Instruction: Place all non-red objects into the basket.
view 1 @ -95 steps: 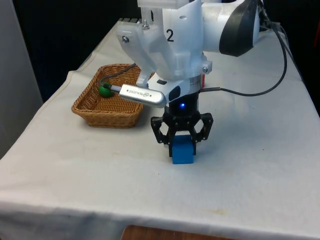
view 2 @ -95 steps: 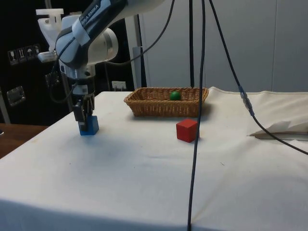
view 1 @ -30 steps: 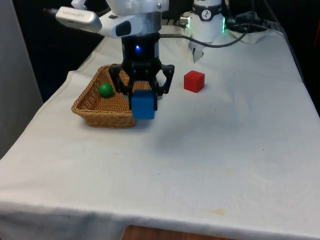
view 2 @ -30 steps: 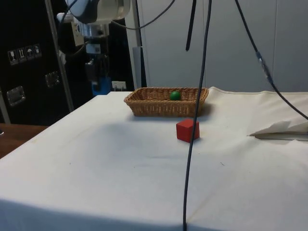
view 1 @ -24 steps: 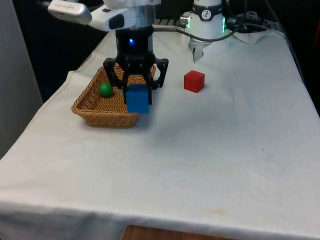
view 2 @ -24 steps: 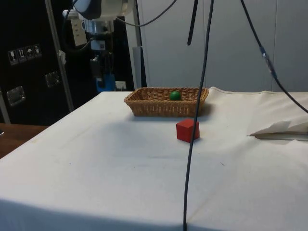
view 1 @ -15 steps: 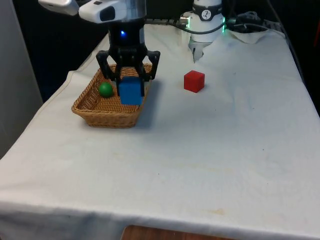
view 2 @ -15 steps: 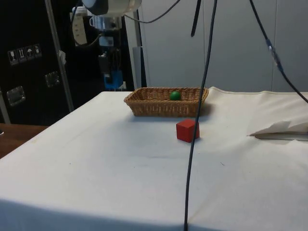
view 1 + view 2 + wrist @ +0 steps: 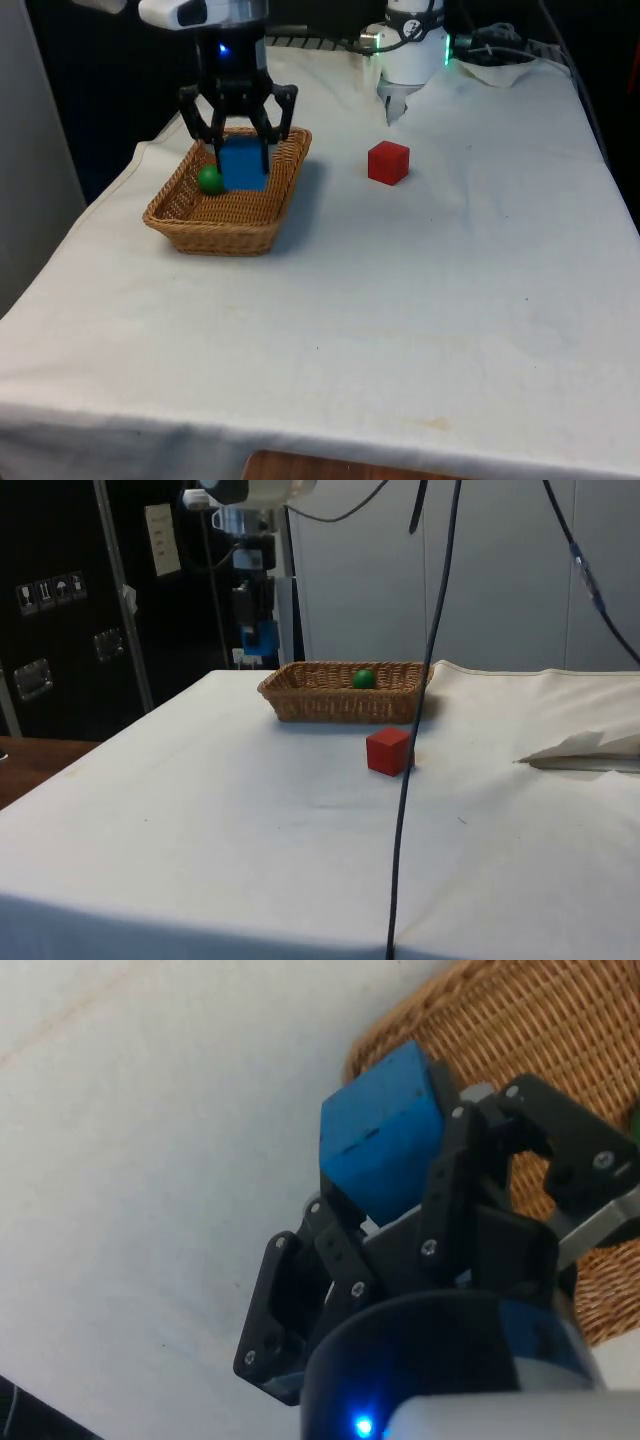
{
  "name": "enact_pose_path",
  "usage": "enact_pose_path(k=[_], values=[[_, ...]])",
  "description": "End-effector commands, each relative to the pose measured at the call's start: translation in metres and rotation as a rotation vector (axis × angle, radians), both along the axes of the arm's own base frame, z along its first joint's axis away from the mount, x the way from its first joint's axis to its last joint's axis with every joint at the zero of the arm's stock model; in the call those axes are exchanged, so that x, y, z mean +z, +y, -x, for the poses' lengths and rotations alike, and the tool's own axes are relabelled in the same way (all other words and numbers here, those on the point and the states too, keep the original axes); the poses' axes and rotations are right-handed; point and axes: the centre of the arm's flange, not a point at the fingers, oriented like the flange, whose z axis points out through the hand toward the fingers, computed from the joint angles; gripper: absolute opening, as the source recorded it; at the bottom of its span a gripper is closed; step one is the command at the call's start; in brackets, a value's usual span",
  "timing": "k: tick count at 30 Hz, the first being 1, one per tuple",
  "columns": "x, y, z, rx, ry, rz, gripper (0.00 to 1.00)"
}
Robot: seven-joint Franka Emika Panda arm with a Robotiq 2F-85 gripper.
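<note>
the claw (image 9: 238, 135), closed on the blue cube (image 9: 243, 163), hangs above the basket (image 9: 283, 196), near its front rim.

Green ball (image 9: 210, 180) occupies the basket's (image 9: 222, 232) left part in front view; red cube (image 9: 388, 162) stands well apart.

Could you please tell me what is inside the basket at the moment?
A green ball lies in the basket. The gripper holds a blue cube above it, not yet released. The cube hides part of the basket floor in the front view.
</note>
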Motion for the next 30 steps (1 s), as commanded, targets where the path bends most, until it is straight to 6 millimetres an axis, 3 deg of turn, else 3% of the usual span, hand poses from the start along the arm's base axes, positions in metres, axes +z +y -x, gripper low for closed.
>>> enact_pose_path(k=[1, 15, 16, 21, 30], values=[[0.002, -0.004, 0.006, 0.001, -0.008, 0.008, 0.02], [-0.013, -0.03, 0.045, -0.002, -0.002, 0.007, 0.02], [-0.011, -0.028, 0.041, -0.003, 0.007, 0.0, 0.02], [-0.027, -0.035, 0.06, -0.005, 0.003, 0.009, 0.02], [-0.05, -0.041, 0.078, -0.008, 0.02, 0.011, 0.02]])
